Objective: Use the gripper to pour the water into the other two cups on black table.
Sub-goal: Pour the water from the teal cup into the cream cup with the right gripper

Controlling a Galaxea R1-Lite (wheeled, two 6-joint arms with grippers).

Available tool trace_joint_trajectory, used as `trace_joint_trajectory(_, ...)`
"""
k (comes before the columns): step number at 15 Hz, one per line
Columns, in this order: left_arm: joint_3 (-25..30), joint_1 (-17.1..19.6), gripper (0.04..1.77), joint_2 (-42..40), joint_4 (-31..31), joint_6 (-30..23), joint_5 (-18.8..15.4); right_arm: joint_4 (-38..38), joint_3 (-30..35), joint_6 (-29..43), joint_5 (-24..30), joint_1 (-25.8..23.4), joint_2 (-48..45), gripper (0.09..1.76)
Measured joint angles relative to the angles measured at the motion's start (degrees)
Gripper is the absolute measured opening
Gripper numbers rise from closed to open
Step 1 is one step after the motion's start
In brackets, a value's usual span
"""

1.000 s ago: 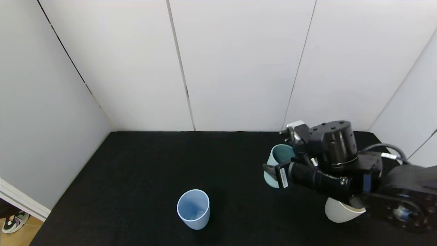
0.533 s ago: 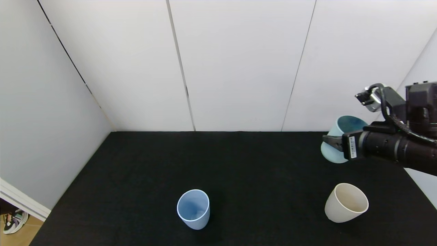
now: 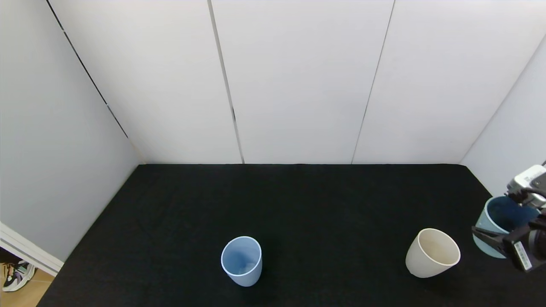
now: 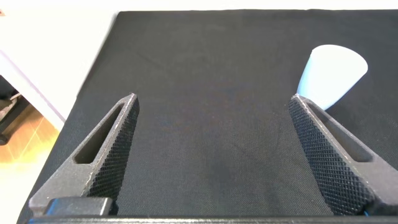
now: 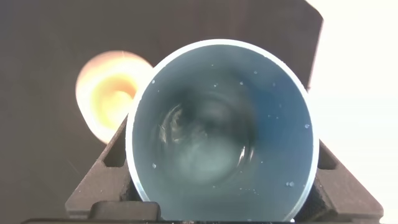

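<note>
My right gripper [image 3: 507, 224] is shut on the small teal-green cup [image 3: 495, 221] at the far right edge of the black table [image 3: 298, 204], just right of the cream-beige cup [image 3: 433, 253]. The teal cup is held roughly upright. In the right wrist view the gripper [image 5: 221, 186] clamps the teal cup [image 5: 186, 74], water [image 5: 205, 146] glints at its bottom, and droplets cling to its wall. The cream cup [image 5: 109, 93] stands beyond it. The light blue cup [image 3: 241, 261] stands at front centre. My left gripper [image 4: 212, 102] is open and empty above the table, with the light blue cup [image 4: 333, 71] beyond one finger.
White wall panels [image 3: 298, 85] close the table's back, left and right sides. The table's left front edge drops to a wooden floor [image 3: 17, 294] where a shoe shows. In the left wrist view the table edge [image 4: 93, 81] runs close by.
My right gripper has carried the teal cup from right of the table's centre up and to the right, then down to the far right beside the cream cup. The cream cup is now uncovered.
</note>
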Motion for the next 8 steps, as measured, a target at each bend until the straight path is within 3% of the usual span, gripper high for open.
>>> trace_joint_trajectory(8, 0.0, 0.0, 1.72, 0.0, 0.0, 0.0, 0.0, 2.7, 6.4, -26.1, -1.9, -1.5, -4.8, 1.24)
